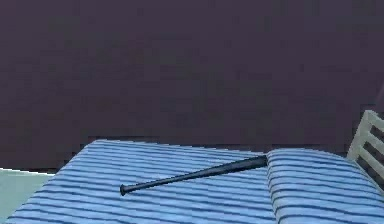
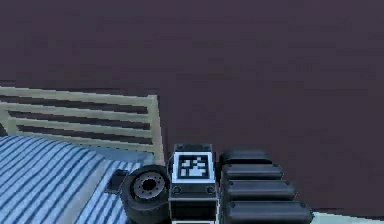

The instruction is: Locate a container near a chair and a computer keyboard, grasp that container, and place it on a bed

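Observation:
A bed (image 1: 110, 170) with a blue striped cover lies across the lower part of the forward view, with a pillow (image 1: 315, 180) of the same stripe at its right end. In the arm side view the bed's striped surface (image 2: 50, 175) and its pale slatted headboard (image 2: 90, 115) take up the left. My arm's white marker square (image 2: 195, 166) stands at the bottom centre. Left of it is the gripper's dark rounded body (image 2: 148, 192), at the bed's edge. Its far end is not clear, so I cannot tell whether it holds anything.
A dark baseball bat (image 1: 195, 176) lies slantwise on the bed cover. A corner of the pale headboard (image 1: 368, 145) shows at the forward view's right edge. A dark purple wall (image 1: 190, 70) runs behind the bed. Pale floor (image 1: 20, 185) shows at the lower left.

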